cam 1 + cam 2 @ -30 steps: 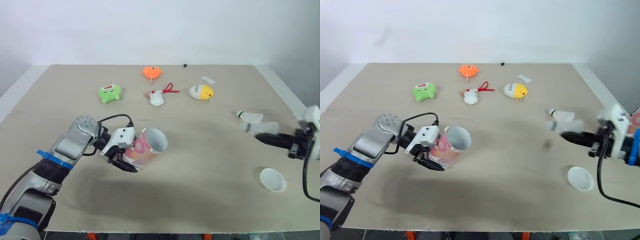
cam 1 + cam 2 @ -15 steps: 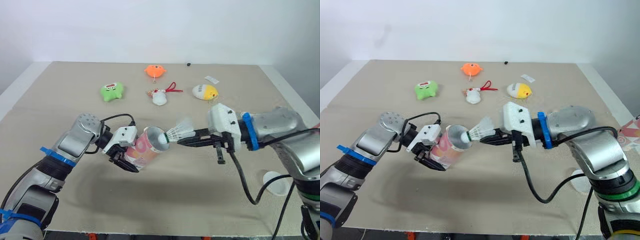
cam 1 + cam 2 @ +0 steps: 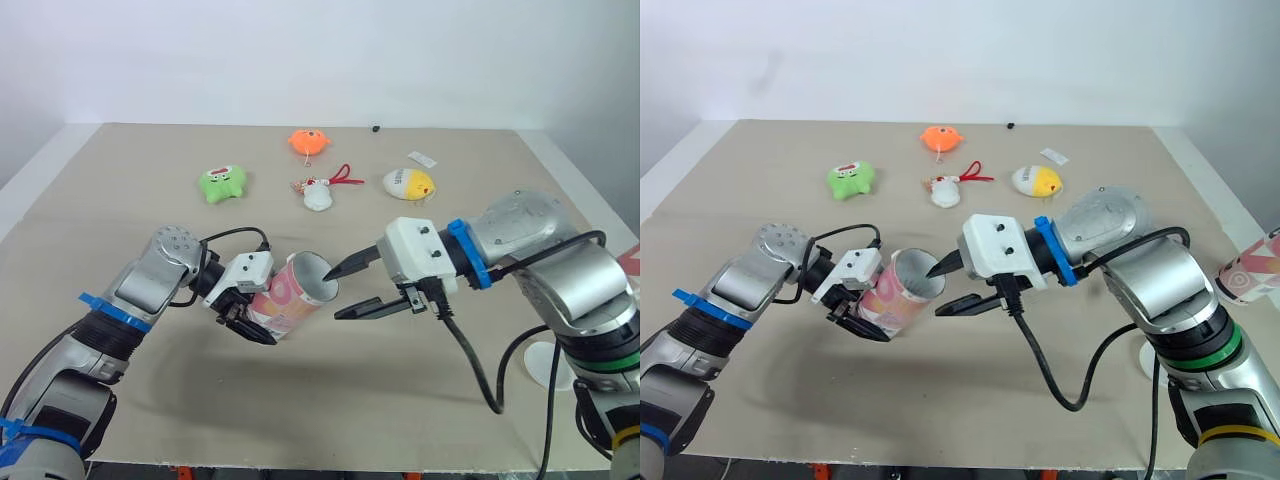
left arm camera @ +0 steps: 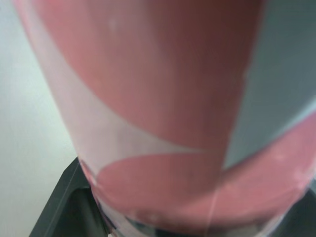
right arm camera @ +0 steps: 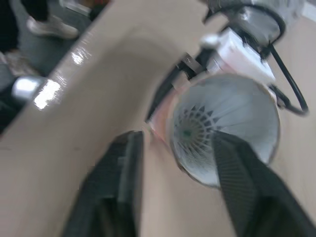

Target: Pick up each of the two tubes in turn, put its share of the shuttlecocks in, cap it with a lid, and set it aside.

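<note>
The left gripper (image 3: pixel 258 322) holds a pink and white patterned cardboard tube (image 3: pixel 296 293) left of the frame's centre. Its black fingers are closed on the tube's lower body. The tube is tilted, with its open mouth facing the right side of the picture. The pattern is pink shapes on white, and no lettering on it can be read.

The right gripper (image 3: pixel 336 293) is at the tube's mouth with its jaws spread wide and nothing between them. One fingertip is at the upper rim and the other is below it. In the right wrist view a white feathered shuttlecock (image 5: pixel 191 129) sits inside the tube.

A second pink and white tube (image 3: pixel 1250 275) is cut off by the right edge of the frame. A round white plastic lid (image 3: pixel 543 366) lies at lower right, partly hidden behind the right forearm and its black cable.

Across the upper middle of the beige tabletop (image 3: pixel 120 220), well apart from both grippers, are:
- a green plush toy (image 3: pixel 222 184)
- an orange plush toy (image 3: pixel 309 141)
- a small white toy with a red cord (image 3: pixel 318 192)
- a yellow and white egg-shaped toy (image 3: pixel 408 183)
- a small white paper tag (image 3: pixel 422 159), its print too small to read

The tabletop is bare along its near edge at the bottom of the frame and down the left side. The right arm reaches in from the lower right to the frame's centre.
</note>
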{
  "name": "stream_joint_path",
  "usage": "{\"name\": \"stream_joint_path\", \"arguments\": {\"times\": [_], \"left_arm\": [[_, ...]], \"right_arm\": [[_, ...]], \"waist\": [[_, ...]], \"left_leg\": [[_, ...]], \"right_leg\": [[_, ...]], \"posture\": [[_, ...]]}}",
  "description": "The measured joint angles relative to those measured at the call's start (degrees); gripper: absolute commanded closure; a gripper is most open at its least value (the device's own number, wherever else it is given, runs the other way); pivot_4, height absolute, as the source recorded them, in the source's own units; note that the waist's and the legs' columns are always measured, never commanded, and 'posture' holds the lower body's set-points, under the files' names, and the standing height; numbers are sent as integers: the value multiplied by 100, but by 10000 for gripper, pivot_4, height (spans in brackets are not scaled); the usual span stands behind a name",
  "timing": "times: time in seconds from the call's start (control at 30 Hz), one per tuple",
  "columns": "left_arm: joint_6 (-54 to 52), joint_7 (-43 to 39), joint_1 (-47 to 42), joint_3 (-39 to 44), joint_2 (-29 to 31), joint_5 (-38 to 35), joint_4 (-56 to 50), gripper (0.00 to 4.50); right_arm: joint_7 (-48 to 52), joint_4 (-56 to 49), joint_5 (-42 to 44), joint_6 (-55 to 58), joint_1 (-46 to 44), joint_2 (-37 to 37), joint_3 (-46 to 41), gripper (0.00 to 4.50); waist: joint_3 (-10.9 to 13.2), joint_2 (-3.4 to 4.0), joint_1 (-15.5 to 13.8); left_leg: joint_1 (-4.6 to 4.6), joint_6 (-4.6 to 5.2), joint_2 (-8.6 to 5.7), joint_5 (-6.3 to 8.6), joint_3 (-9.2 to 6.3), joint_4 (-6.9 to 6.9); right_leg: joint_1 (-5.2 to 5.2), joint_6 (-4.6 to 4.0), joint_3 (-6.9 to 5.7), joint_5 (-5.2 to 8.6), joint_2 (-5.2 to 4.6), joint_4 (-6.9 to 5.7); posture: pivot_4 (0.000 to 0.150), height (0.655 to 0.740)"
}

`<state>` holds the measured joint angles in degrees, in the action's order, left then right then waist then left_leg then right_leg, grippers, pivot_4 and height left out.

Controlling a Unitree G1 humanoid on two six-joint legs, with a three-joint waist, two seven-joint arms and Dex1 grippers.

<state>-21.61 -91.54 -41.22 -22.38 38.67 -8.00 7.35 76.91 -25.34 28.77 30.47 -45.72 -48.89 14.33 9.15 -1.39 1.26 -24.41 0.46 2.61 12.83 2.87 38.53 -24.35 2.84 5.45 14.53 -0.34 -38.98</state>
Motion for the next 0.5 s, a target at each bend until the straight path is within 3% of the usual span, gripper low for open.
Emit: {"name": "stream_joint_path", "arguments": {"times": [0.2, 0.37, 0.5], "left_arm": [[-11, 48, 12, -1, -10, -1, -15, 16245], [-16, 109, 72, 19, 35, -39, -85, 16245], [-13, 121, 114, 39, 66, -50, -119, 16245]], "right_arm": [[-79, 189, 444, 252, 822, -693, -1145, 22237], [-1033, 2070, -592, -102, 2610, -1193, -2164, 22237], [-1622, 3151, -1024, -614, 3211, -1193, -2823, 22237]], "waist": [[-1, -5, -14], [-6, -17, -5], [-7, -12, 2]], "left_leg": [[2, 0, -4, 0, -1, 2], [5, 0, -10, 0, 14, 4], [11, 0, -10, 0, 12, 1]], "right_leg": [[6, -1, -3, -1, -6, 1], [5, 5, 18, 2, -9, 2], [6, 15, 17, -2, -3, 0]], "posture": [[1500, 7323], [1500, 7323], [1500, 7323]]}}
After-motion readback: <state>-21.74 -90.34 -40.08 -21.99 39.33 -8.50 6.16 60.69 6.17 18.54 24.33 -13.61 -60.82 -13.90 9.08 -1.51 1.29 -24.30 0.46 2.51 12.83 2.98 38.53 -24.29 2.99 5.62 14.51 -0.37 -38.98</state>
